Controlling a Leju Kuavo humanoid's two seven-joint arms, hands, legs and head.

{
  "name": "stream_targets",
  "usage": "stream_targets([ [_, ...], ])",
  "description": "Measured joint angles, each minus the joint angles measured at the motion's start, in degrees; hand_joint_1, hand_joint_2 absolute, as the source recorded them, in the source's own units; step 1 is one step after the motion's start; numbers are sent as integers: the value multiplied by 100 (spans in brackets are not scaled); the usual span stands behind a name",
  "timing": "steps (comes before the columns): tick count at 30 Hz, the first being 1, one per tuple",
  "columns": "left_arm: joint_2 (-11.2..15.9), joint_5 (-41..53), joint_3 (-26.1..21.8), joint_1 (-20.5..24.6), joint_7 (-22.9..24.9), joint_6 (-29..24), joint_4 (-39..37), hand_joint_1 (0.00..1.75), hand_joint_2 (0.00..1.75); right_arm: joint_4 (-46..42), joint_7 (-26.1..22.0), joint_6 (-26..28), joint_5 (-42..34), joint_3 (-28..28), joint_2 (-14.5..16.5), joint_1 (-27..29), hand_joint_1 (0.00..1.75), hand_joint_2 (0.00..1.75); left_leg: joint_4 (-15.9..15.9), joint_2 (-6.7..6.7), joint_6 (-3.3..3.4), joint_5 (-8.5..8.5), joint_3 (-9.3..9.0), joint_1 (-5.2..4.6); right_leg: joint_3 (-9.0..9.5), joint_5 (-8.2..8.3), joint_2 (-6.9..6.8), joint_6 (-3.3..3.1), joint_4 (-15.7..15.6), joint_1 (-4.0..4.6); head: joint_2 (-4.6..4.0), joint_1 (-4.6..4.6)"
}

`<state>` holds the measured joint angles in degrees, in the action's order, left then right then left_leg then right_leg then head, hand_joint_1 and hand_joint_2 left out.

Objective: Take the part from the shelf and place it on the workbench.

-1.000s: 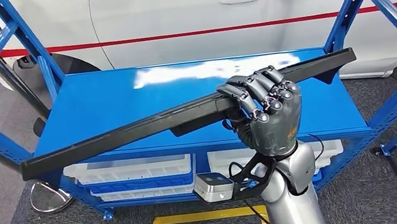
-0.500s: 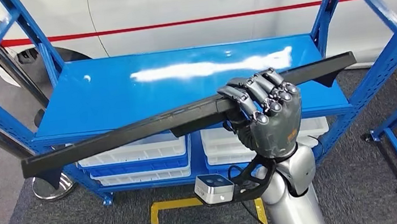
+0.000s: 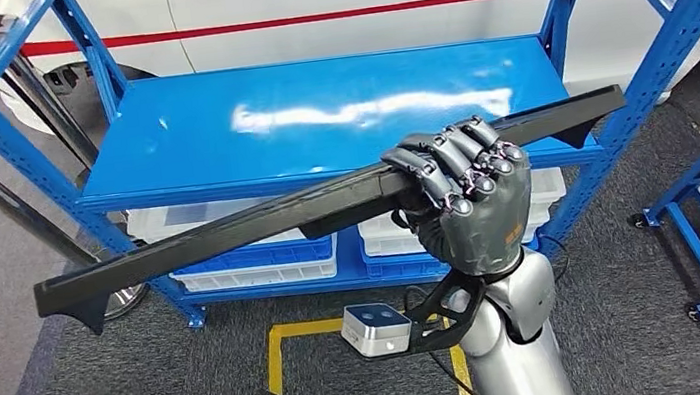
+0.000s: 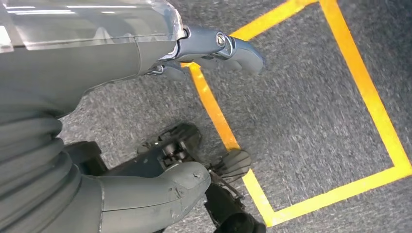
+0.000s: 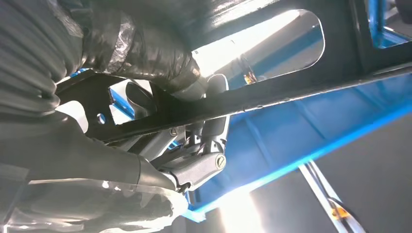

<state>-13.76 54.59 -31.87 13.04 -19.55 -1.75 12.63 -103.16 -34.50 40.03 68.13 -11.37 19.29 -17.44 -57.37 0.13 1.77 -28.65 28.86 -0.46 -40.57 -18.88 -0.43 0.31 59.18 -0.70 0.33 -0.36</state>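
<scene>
From the head view, the right hand [image 3: 468, 205] is wrapped over a long black part [image 3: 259, 224], which runs from about 8 o'clock low on the left to 2 o'clock high on the right, clear of the blue shelf [image 3: 218, 138] behind it and hanging over the carpet. The part looks rigid and fairly light, a thin moulded strip with small downturned tabs at both ends; the hold sits right of its middle, so the longer left side will likely want to droop and swing (a grip nearer the centre would balance it better, in my judgement). Its smooth finish may let it twist in the fingers. Against the earlier frames the shelf has slid up and away in the picture and more floor and yellow tape [image 3: 276, 368] show, which reads as the camera backing off; the part and hand sit in nearly the same place in the frame. In the left wrist view the left hand [image 4: 160, 194] hangs over grey carpet and a yellow floor line [image 4: 214, 111]; its fingers look loosely apart with nothing in them. In the right wrist view the hand's fingers [image 5: 141, 58] close round the part's black bar [image 5: 272, 94], with the blue shelf beyond it.
</scene>
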Motion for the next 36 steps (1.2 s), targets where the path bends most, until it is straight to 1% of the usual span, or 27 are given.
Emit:
stream_targets([
  [1,0,-1,-1,0,1,0,0,0,175,0,3,-1,-2,0,-2,0,175,175,47,13,41,96,35,12,-27,-117,9,22,58,0,0,3],
  [2,-1,-1,-1,2,2,-1,0,0,175,0,5,0,-3,0,-4,0,175,175,88,26,74,198,87,27,-87,-356,22,40,230,0,0,8],
  [4,-1,-4,-2,5,3,-7,0,0,175,0,12,1,-7,0,-6,0,175,175,97,40,111,364,262,26,-249,-995,37,68,884,-9,0,15],
  [5,1,-8,-2,1,4,-12,0,0,175,0,14,1,-7,0,-7,1,175,175,89,45,108,446,371,24,-308,-1189,40,88,1248,-14,0,16],
  [6,2,-14,-3,-3,6,-17,0,0,175,1,15,1,-7,0,-7,1,175,175,79,51,98,526,488,23,-306,-1233,39,105,1508,-21,0,17],
  [7,3,-28,-6,-6,6,-20,0,0,175,2,18,1,-7,0,-8,1,175,175,66,56,84,603,607,23,-219,-1148,38,119,1601,-30,0,16],
  [8,5,-47,-11,-8,5,-22,0,0,175,5,24,1,-7,-2,-8,1,175,175,48,59,65,678,722,25,-33,-1010,36,128,1507,-43,0,16],
  [9,10,-72,-19,-8,1,-22,0,0,175,12,39,1,-6,-10,-8,-2,175,175,21,57,43,744,823,27,250,-913,35,132,1234,-57,0,16],
  [11,33,-120,-54,-25,-26,-22,0,0,175,34,117,1,19,-68,-3,-17,175,175,-53,49,-20,850,986,21,858,-1015,46,101,468,-47,0,10],
  [12,49,-141,-80,-39,-48,-21,0,0,175,50,188,0,57,-118,0,-28,175,175,-82,49,-56,897,1029,19,1035,-1104,55,69,203,-33,0,8],
  [13,63,-151,-109,-56,-68,-15,0,0,175,68,262,-1,108,-177,2,-40,175,175,-92,49,-92,947,1056,25,1105,-1162,64,24,60,-6,0,4],
  [15,84,-164,-156,-89,-96,6,0,0,175,109,374,-1,191,-279,4,-61,175,175,-95,41,-161,997,1086,56,1040,-1075,52,-81,36,5,0,3],
  [16,90,-164,-174,-106,-101,20,0,0,175,130,395,-1,208,-320,6,-71,175,175,-168,32,-194,892,1131,74,995,-1014,38,-136,29,6,0,0],
  [18,97,-153,-199,-137,-104,48,0,0,175,169,406,-3,213,-385,10,-87,175,175,-623,20,-250,391,1286,98,868,-878,10,-211,17,-4,0,-6],
  [19,98,-135,-208,-149,-103,64,0,0,175,190,407,-6,245,-414,12,-94,175,175,-997,20,-273,93,1384,102,782,-810,7,-228,19,-1,0,-9],
  [20,99,-108,-213,-155,-102,80,0,0,175,214,407,-9,313,-434,12,-100,175,175,-1364,21,-289,-112,1456,105,692,-743,3,-232,22,4,0,-9],
  [21,99,-80,-215,-158,-102,94,0,0,175,244,407,-11,413,-449,12,-104,175,175,-1627,21,-298,-193,1470,106,601,-676,1,-231,27,8,0,-9],
  [22,98,-55,-216,-160,-100,98,0,0,175,274,402,-12,519,-458,12,-104,175,175,-1720,21,-298,-158,1396,106,513,-612,-1,-224,31,9,0,-9],
  [23,91,-33,-216,-160,-96,86,0,0,175,301,389,-12,594,-463,12,-102,175,175,-1579,21,-290,-36,1205,106,433,-552,-1,-214,35,8,0,-9],
  [25,60,-9,-215,-149,-90,39,0,0,175,329,298,-11,617,-468,12,-91,175,175,-835,11,-258,131,599,102,317,-448,4,-175,39,9,0,-9],
  [26,39,-1,-215,-136,-92,21,0,0,175,332,234,-10,601,-467,12,-84,175,175,-445,1,-235,129,329,88,281,-396,4,-144,32,10,0,-8],
  [27,17,3,-214,-124,-101,17,0,0,175,333,169,-10,587,-467,12,-78,175,175,-183,-10,-208,102,168,72,265,-345,3,-111,15,10,0,-8],
  [28,0,7,-214,-113,-110,25,0,0,175,334,126,-10,581,-467,11,-73,175,175,-45,-17,-183,72,105,53,253,-292,1,-76,-8,9,0,-8],
  [30,-28,14,-213,-107,-125,47,0,0,175,339,96,-10,589,-467,7,-64,175,175,16,-5,-113,158,141,52,240,-222,8,-10,-43,5,0,-8],
  [32,-53,20,-211,-95,-134,65,0,0,175,341,97,-10,599,-466,0,-59,175,175,65,25,-19,264,196,70,152,-432,27,39,151,6,0,-6],
  [35,-81,24,-209,-77,-147,79,0,0,175,341,99,-10,613,-466,-11,-32,175,175,53,43,72,401,369,41,-178,-1140,39,63,1158,4,0,-5],
  [36,-84,24,-209,-80,-149,81,0,0,175,341,99,-10,617,-466,-16,-12,175,175,34,45,79,443,442,27,-234,-1261,39,64,1434,4,0,-5],
])
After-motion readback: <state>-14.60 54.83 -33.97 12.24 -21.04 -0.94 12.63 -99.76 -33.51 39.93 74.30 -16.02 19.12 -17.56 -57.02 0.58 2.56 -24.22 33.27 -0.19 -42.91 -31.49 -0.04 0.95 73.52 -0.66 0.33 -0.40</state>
